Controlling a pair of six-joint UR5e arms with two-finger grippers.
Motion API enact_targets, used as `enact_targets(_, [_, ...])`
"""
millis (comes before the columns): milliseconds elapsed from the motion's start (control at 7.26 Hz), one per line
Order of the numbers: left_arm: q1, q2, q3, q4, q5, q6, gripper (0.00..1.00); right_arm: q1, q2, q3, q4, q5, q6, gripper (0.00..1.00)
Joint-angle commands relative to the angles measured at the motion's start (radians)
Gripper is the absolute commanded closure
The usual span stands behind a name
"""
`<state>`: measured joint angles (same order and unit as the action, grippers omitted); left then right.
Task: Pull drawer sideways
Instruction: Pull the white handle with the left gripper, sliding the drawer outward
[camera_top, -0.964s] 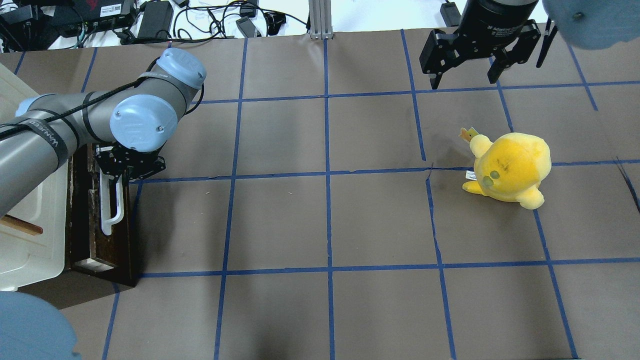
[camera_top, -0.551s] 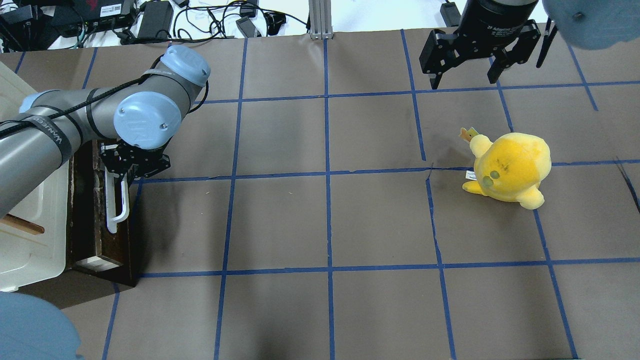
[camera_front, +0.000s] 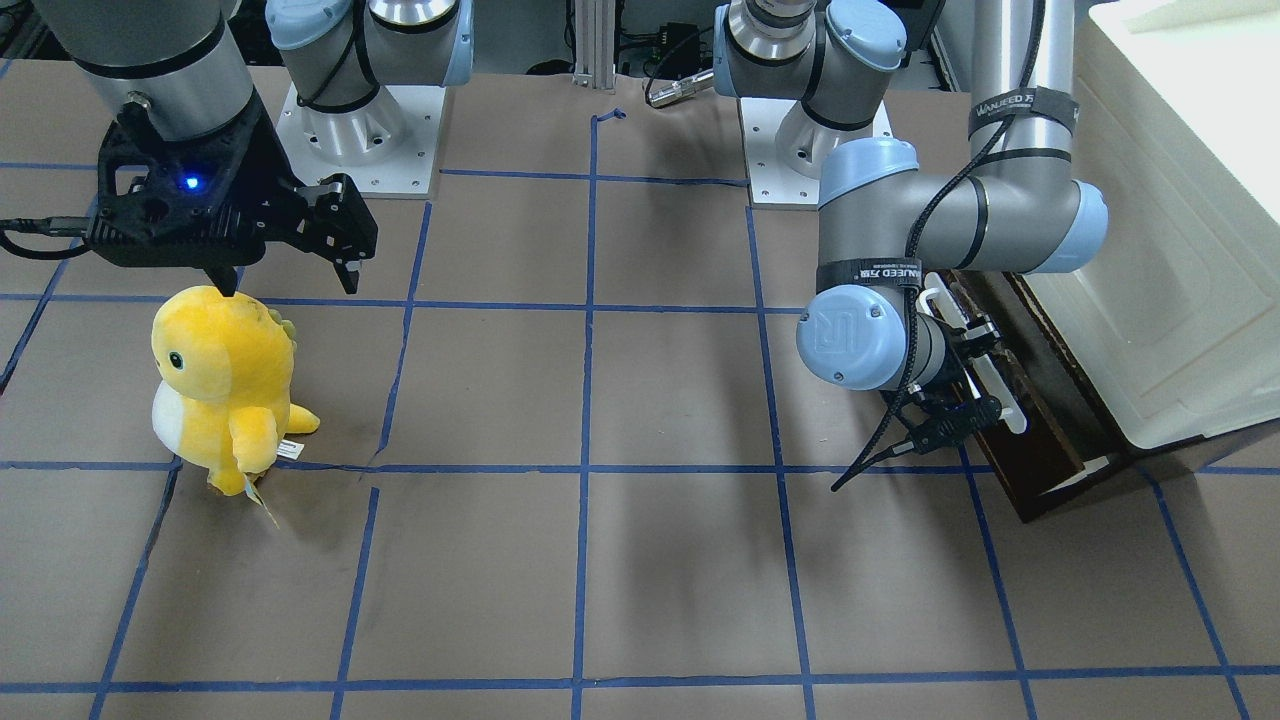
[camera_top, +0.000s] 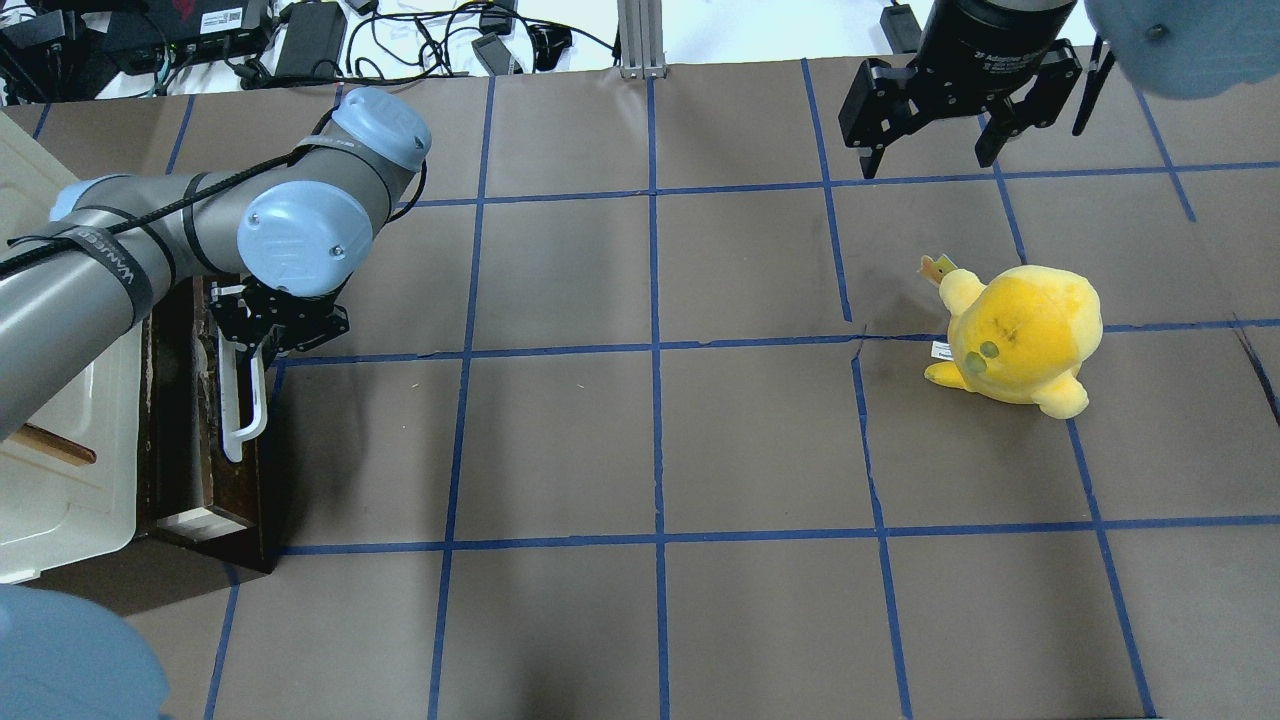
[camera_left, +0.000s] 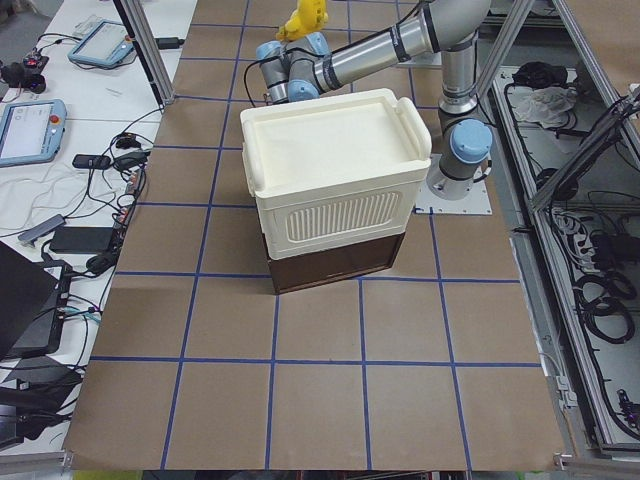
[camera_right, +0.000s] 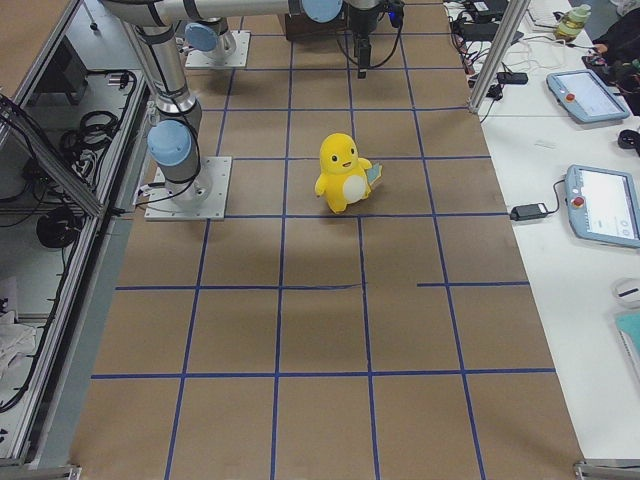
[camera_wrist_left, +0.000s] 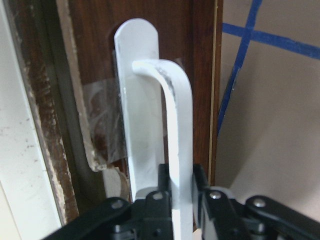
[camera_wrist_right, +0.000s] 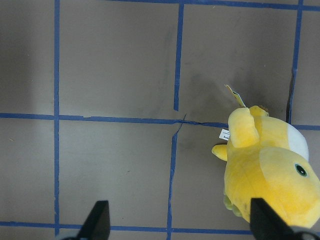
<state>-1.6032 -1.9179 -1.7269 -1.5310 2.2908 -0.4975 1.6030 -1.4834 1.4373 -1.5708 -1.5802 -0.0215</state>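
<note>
The dark brown drawer (camera_top: 180, 420) sits under the cream-white cabinet (camera_top: 50, 480) at the table's left edge and sticks out a little. Its white bar handle (camera_top: 245, 395) faces the table's middle. My left gripper (camera_top: 268, 328) is shut on the handle's middle; the left wrist view shows the black fingers (camera_wrist_left: 200, 182) clamped on the bar (camera_wrist_left: 177, 130). The drawer also shows in the front-facing view (camera_front: 1040, 450) with the handle (camera_front: 990, 370). My right gripper (camera_top: 930, 150) is open and empty, hovering at the far right.
A yellow plush toy (camera_top: 1020, 335) stands on the right half of the table, below the right gripper (camera_wrist_right: 182, 227) and in the right wrist view (camera_wrist_right: 270, 170). Blue tape lines grid the brown table cover. Cables and power bricks (camera_top: 310, 35) lie beyond the far edge.
My left gripper has moved to the right, away from the cabinet, with the white handle in it. The drawer has come out slightly. The right arm and the plush have not moved.
</note>
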Motion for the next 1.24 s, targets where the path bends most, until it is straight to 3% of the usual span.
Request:
enact_targets(0, [-0.006, -0.001, 0.009, -0.006, -0.017, -0.004, 0.8, 0.0, 0.0, 0.0, 0.0, 0.0, -0.001, 0.0])
enact_targets(1101, [-0.057, -0.012, 0.033, -0.02, -0.039, -0.027, 0.8, 0.0, 0.0, 0.0, 0.0, -0.001, 0.0, 0.0])
